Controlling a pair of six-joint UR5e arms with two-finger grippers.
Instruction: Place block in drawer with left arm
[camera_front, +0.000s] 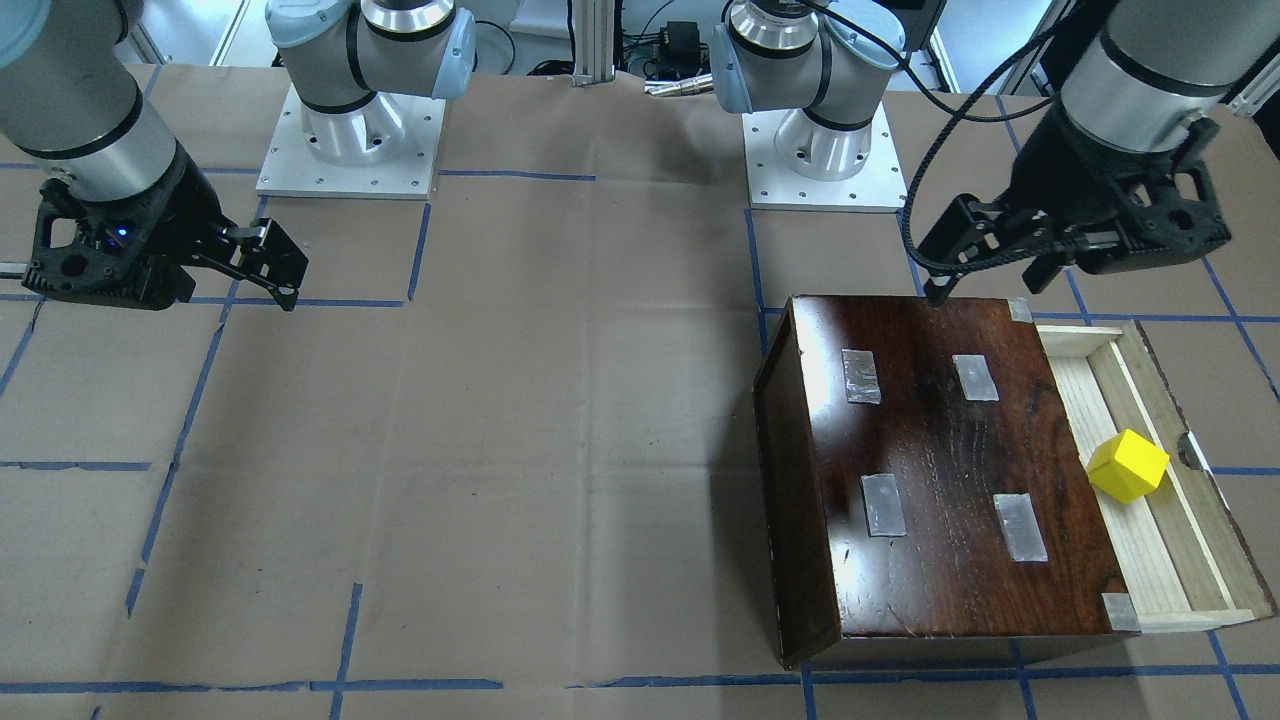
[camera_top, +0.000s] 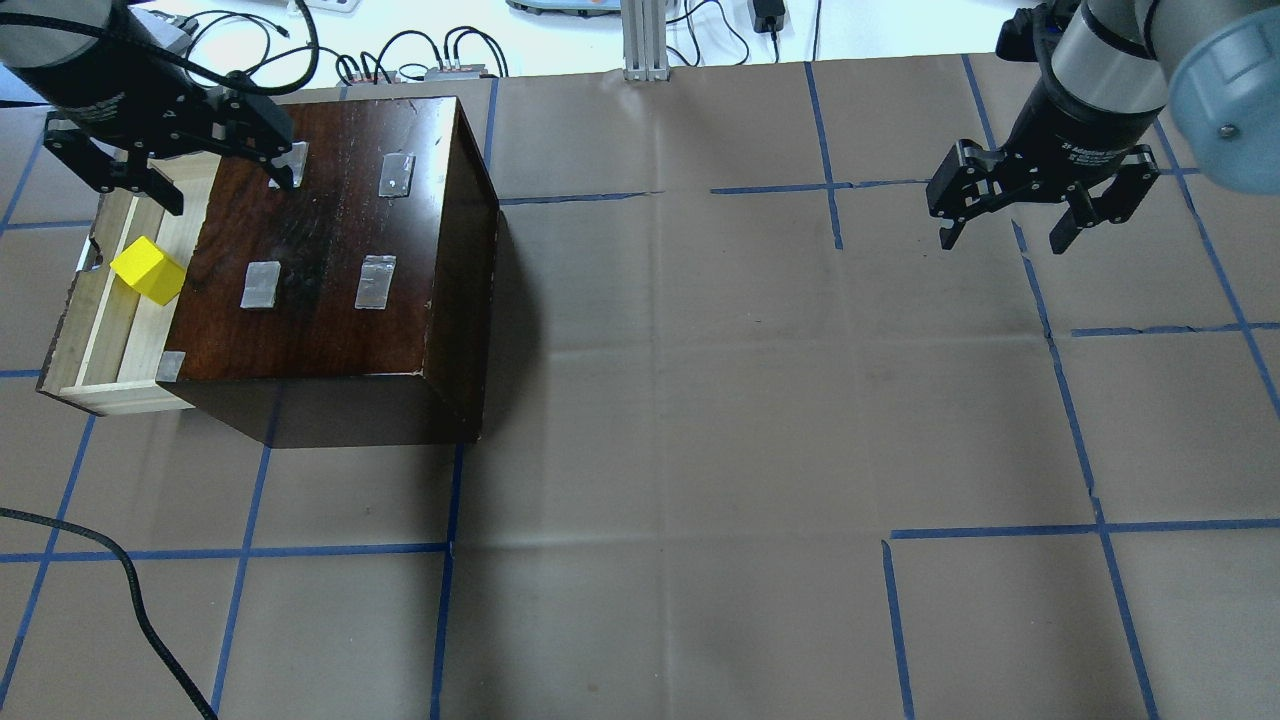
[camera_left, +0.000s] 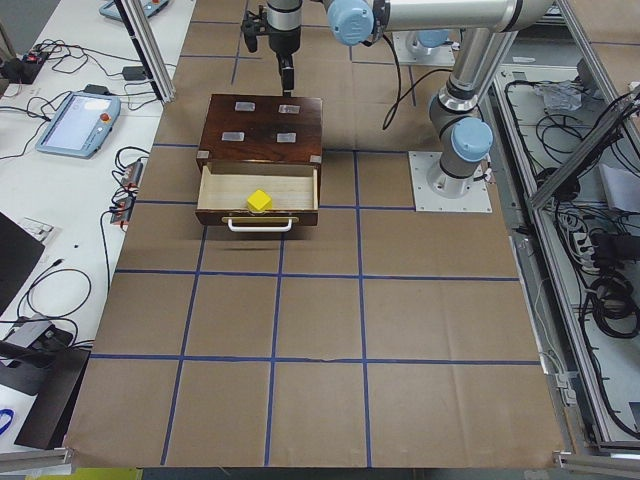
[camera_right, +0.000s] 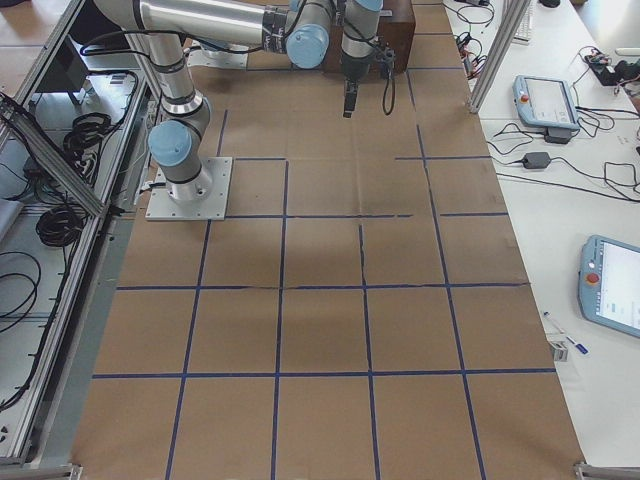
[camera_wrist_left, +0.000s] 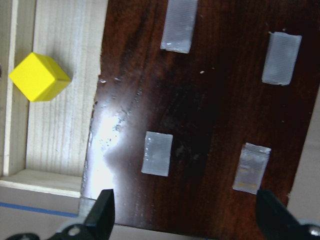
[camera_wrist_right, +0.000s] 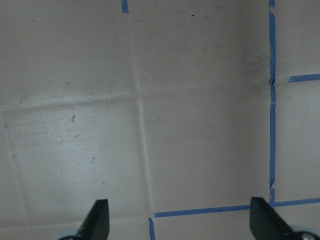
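The yellow block (camera_front: 1128, 466) (camera_top: 147, 270) (camera_wrist_left: 39, 76) lies in the pulled-out pale wood drawer (camera_front: 1150, 570) (camera_top: 100, 340) (camera_wrist_left: 55, 130) of the dark wooden box (camera_front: 940, 470) (camera_top: 320, 270). It also shows in the exterior left view (camera_left: 259, 200). My left gripper (camera_front: 990, 282) (camera_top: 226, 192) (camera_wrist_left: 187, 217) is open and empty. It hovers over the box top near the drawer side, apart from the block. My right gripper (camera_front: 276, 266) (camera_top: 1005, 240) (camera_wrist_right: 177, 220) is open and empty over bare table at the far side.
Brown paper with a blue tape grid covers the table. The arm bases (camera_front: 350, 150) (camera_front: 825, 160) stand at the robot's edge. A black cable (camera_top: 140, 610) hangs from my left arm near the box. An aluminium post (camera_top: 645, 40) stands at the far edge.
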